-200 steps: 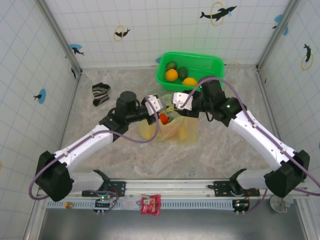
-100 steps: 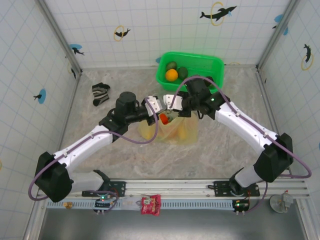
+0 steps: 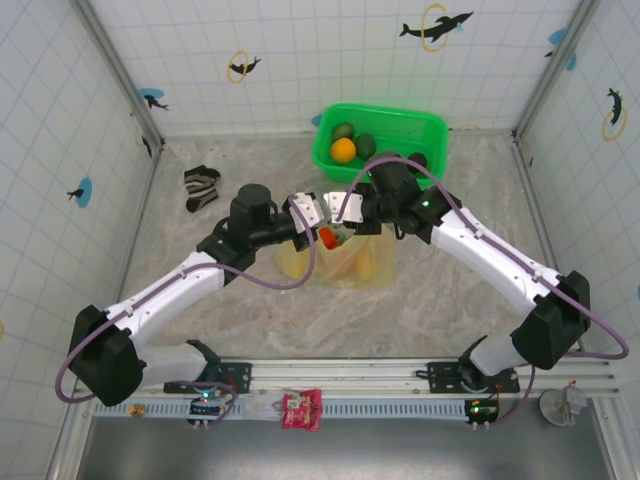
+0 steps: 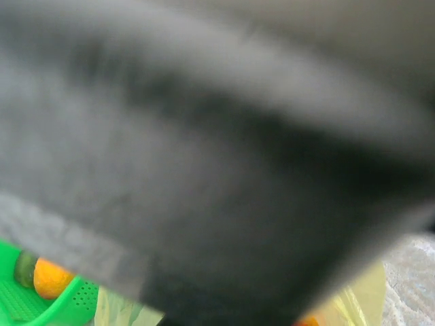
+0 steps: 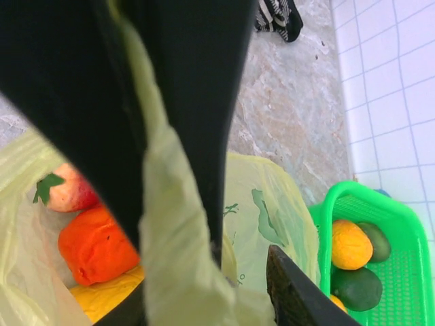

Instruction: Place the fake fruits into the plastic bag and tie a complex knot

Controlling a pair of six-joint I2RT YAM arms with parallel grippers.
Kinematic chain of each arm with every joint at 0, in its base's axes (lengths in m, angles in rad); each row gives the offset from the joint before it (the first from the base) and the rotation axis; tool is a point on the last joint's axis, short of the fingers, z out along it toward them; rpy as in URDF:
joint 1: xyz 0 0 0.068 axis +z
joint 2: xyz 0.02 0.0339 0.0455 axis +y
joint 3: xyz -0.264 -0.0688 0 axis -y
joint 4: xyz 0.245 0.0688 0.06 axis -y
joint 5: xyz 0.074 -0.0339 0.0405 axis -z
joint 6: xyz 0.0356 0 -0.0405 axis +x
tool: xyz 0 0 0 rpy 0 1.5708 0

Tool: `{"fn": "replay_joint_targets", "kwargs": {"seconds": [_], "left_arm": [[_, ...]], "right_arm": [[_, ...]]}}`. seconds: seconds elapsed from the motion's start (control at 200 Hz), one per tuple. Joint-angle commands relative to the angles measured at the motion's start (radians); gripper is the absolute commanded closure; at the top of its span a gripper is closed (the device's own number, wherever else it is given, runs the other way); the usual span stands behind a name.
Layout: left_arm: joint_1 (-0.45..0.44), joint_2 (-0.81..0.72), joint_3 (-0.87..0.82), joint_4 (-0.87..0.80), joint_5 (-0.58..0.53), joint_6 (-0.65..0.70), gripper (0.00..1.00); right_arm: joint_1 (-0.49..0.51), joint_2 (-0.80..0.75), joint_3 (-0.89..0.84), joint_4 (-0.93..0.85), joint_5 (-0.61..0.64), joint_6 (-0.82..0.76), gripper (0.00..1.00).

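In the top view the striped sock (image 3: 201,187) lies at the left of the frame on the marbled table (image 3: 250,320). Right of it, near the centre, the left gripper (image 3: 312,212) sits over the mouth of the plastic bag (image 3: 352,260). Its wrist view is a dark blur, but the gripper is shut.

The bag lies at the centre of the frame with a red fruit (image 3: 326,237) showing at its upper left. In the right wrist view a pink fruit (image 5: 68,192), an orange-red fruit (image 5: 95,248) and a yellow fruit (image 5: 109,297) lie inside the bag at the lower left.

The right gripper (image 3: 342,208) nearly touches the left one. A strip of bag film runs down between its dark fingers (image 5: 299,295); whether they clamp it cannot be told.

Up and right stands the green basket (image 3: 425,125), holding an orange fruit (image 3: 343,150) and dark green fruits (image 3: 366,145).
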Motion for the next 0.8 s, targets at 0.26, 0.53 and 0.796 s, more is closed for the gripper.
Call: {"fn": "replay_joint_targets", "kwargs": {"seconds": [0.26,0.53,0.796], "left_arm": [[0.002,-0.01,-0.012,0.0,0.011,0.029,1.0],[0.0,-0.011,-0.009,-0.008,0.004,0.036,1.0],[-0.001,-0.007,-0.013,-0.008,0.002,0.042,1.0]], "right_arm": [[0.016,-0.019,0.043,-0.056,-0.005,-0.003,0.78],[0.032,-0.004,0.071,-0.059,0.015,-0.003,0.73],[0.035,-0.008,0.072,-0.073,0.024,-0.005,0.77]]}}
